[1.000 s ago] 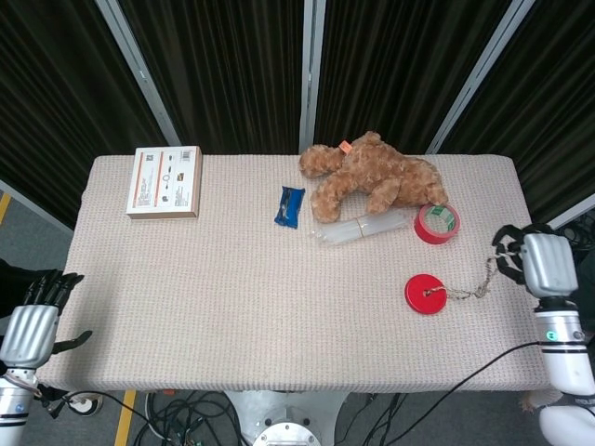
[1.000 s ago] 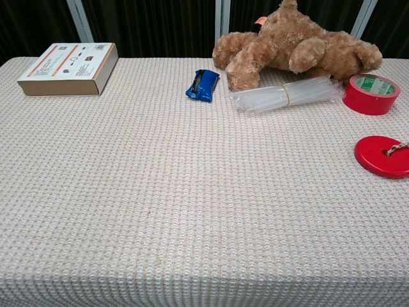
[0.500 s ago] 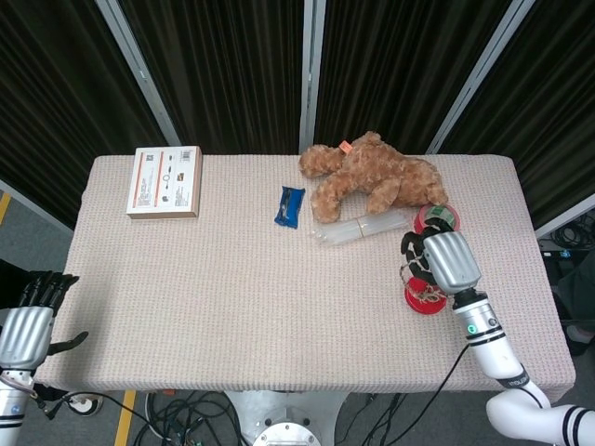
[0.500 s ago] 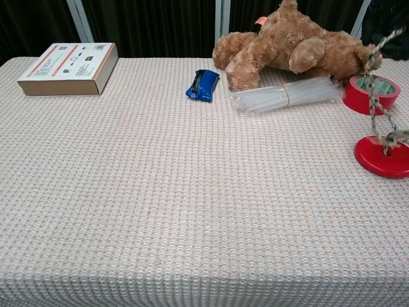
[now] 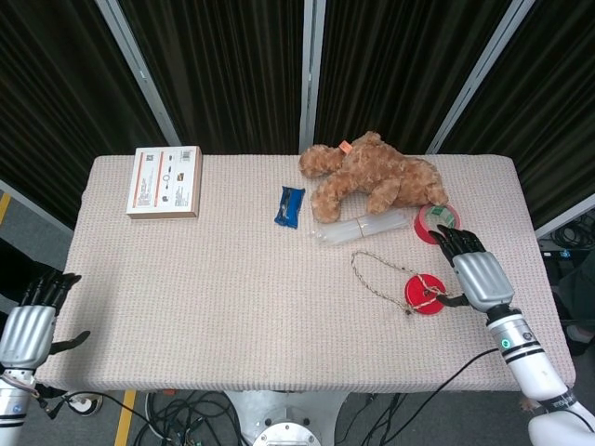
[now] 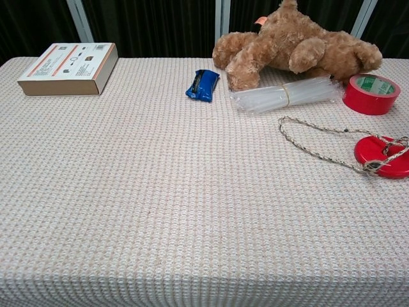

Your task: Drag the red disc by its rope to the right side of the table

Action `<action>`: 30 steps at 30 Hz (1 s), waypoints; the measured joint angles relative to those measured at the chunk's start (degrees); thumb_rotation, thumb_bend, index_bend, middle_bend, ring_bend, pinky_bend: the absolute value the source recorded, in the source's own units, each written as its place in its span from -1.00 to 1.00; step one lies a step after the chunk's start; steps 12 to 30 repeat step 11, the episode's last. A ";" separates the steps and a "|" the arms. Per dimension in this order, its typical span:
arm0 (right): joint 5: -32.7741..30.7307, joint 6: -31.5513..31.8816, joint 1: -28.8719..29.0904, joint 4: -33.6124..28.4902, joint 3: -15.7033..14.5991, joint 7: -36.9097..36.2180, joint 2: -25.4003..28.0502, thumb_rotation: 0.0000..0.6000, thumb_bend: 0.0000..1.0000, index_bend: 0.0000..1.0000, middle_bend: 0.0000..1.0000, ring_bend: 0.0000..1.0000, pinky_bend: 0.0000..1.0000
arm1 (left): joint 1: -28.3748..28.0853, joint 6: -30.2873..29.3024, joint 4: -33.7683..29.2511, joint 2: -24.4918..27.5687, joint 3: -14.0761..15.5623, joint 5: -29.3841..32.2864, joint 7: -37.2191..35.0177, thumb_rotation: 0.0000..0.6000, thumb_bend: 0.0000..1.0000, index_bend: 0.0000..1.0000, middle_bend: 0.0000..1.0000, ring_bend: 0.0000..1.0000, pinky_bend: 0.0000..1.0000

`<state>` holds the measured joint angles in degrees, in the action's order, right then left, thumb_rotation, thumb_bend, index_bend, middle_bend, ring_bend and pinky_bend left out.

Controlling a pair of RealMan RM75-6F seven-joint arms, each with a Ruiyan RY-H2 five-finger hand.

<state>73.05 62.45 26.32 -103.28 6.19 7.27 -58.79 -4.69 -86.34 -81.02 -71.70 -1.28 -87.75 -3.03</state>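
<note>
Disc (image 5: 426,293) is sitting at the table's (image 5: 232,307) right side, one rope (image 5: 381,274) trailing left, right hand (image 5: 474,274) hovering beside it, fingers apart, holding nothing. Left hand (image 5: 30,321) is hanging off the left edge, fingers apart. Farther back: one tape roll (image 5: 436,223), one teddy (image 5: 372,178), one box (image 5: 165,181).

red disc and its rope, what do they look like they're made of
The red disc looks like hard plastic or painted wood: a smooth, even surface with a clean rim. Which one is unclear. The rope looks like twisted natural fibre, tan flecked dark, matte and limp, lying in a loose loop.
</note>
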 measured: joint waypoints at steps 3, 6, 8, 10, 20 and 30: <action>3.98 4.55 -2.51 0.28 -1.34 -0.30 -0.22 1.00 -1.00 -1.00 -1.00 -1.00 -1.00 | 0.04 -0.18 -0.23 0.00 -0.12 0.03 0.08 1.00 -0.96 -0.69 -0.71 -0.95 -0.76; 7.45 10.20 -5.44 1.63 -2.69 0.21 -1.36 1.00 -1.00 -1.00 -1.00 -1.00 -1.00 | -0.11 0.04 -0.41 -0.04 -0.14 0.03 0.22 1.00 -0.96 -0.69 -0.71 -0.95 -0.76; 10.00 15.35 -8.33 3.56 -3.91 0.74 -2.96 1.00 -1.00 -1.00 -1.00 -1.00 -1.00 | -0.27 0.14 -0.64 -0.05 -0.15 -0.11 0.42 1.00 -0.96 -0.69 -0.71 -0.95 -0.76; 12.23 20.58 -11.80 6.42 -5.26 1.03 -5.17 1.00 -1.00 -1.00 -1.00 -1.00 -1.00 | -0.41 0.12 -0.96 0.09 -0.22 -0.27 0.70 1.00 -0.96 -0.69 -0.71 -0.95 -0.76; 13.04 22.63 -13.34 7.91 -5.83 0.97 -6.26 1.00 -1.00 -1.00 -1.00 -1.00 -1.00 | -0.44 0.11 -1.13 0.17 -0.24 -0.29 0.81 1.00 -0.96 -0.69 -0.71 -0.95 -0.76; 13.04 22.63 -13.34 7.91 -5.83 0.97 -6.26 1.00 -1.00 -1.00 -1.00 -1.00 -1.00 | -0.44 0.11 -1.13 0.17 -0.24 -0.29 0.81 1.00 -0.96 -0.69 -0.71 -0.95 -0.76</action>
